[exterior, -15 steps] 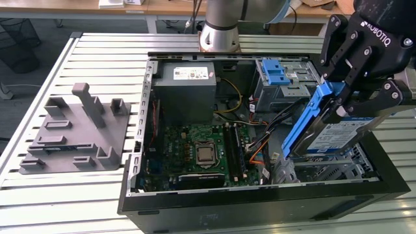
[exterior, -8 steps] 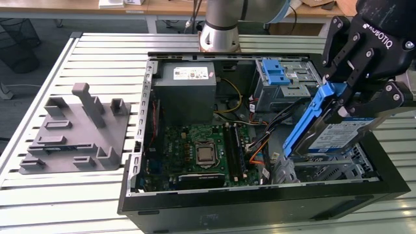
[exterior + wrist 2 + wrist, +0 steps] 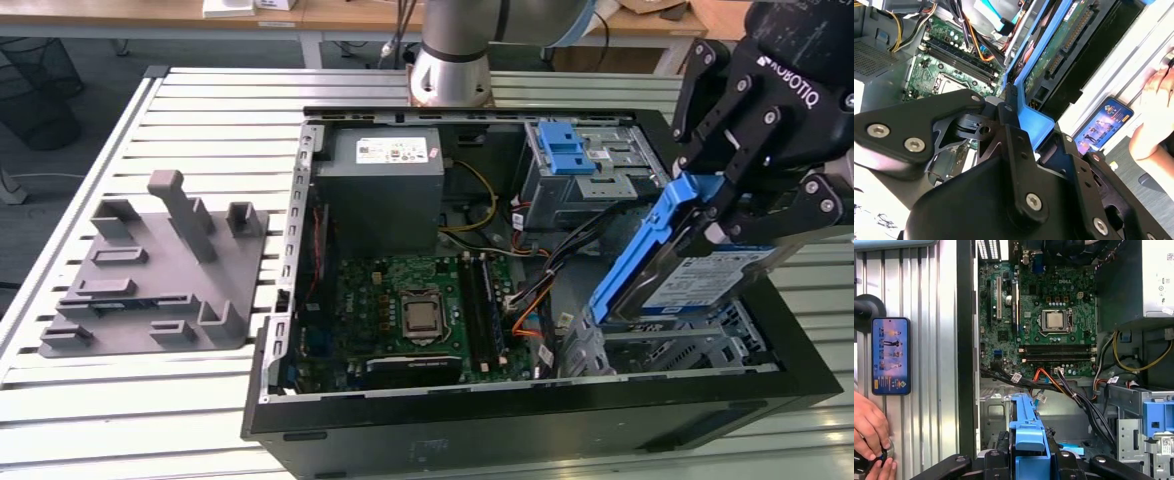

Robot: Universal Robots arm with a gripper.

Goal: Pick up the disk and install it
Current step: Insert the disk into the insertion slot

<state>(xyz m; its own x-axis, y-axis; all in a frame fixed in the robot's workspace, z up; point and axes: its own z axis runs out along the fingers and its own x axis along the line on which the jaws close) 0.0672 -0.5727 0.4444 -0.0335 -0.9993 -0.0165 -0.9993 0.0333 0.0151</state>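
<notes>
In the exterior view my gripper (image 3: 727, 215) is shut on the disk (image 3: 707, 280), a silver drive with a white-and-blue label and a blue plastic frame. The disk hangs tilted, its lower end over the metal drive cage (image 3: 667, 350) at the case's front corner on the exterior view's right. The second wrist view shows the black fingers (image 3: 1009, 130) clamped on the blue frame (image 3: 1036, 125), with the disk's green circuit-board side (image 3: 1064, 45) beyond them. In the first wrist view the frame's blue end (image 3: 1026, 437) sits between the fingers, above the open case.
The open computer case (image 3: 534, 400) lies on a slatted table and holds the motherboard (image 3: 414, 310), a grey power-supply box (image 3: 380, 175), cable bundles (image 3: 534, 275) and a blue latch (image 3: 567, 150). A grey fixture (image 3: 154, 270) lies on the exterior view's left. A phone (image 3: 890, 355) and a person's hand (image 3: 869, 437) are beside the case.
</notes>
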